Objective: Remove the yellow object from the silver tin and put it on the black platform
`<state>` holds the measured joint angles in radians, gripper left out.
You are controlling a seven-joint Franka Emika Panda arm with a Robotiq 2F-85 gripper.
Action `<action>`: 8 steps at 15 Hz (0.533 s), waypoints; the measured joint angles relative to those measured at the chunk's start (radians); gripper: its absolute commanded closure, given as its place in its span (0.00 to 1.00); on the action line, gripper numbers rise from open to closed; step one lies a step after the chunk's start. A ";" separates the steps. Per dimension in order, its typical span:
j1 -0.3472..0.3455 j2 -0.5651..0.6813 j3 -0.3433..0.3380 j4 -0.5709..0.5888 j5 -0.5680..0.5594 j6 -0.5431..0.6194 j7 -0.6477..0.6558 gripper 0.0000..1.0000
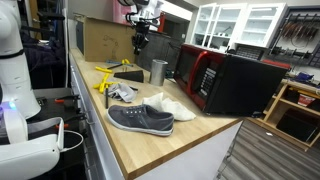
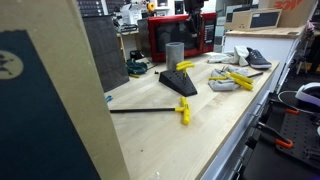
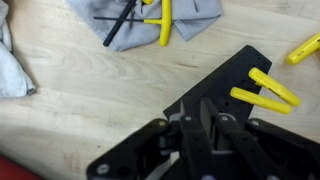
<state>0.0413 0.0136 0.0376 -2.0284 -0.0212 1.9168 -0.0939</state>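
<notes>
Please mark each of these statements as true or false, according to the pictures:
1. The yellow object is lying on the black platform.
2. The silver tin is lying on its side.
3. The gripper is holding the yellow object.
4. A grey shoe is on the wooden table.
1. True. The yellow object rests on the black platform.
2. False. The silver tin stands upright beside the platform.
3. False. The gripper hangs above the platform, and in the wrist view the yellow object lies apart from it.
4. True. The grey shoe sits on the wooden table.
</notes>
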 measured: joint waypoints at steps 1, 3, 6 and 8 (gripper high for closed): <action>-0.002 -0.019 -0.003 -0.020 -0.001 0.000 0.012 0.44; -0.009 -0.066 -0.009 -0.060 -0.002 0.000 0.037 0.29; -0.021 -0.141 -0.013 -0.111 -0.003 -0.002 0.068 0.07; -0.026 -0.184 -0.017 -0.137 -0.002 -0.005 0.085 0.00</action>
<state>0.0155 -0.1706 0.0207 -2.1655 -0.0230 1.9119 -0.0093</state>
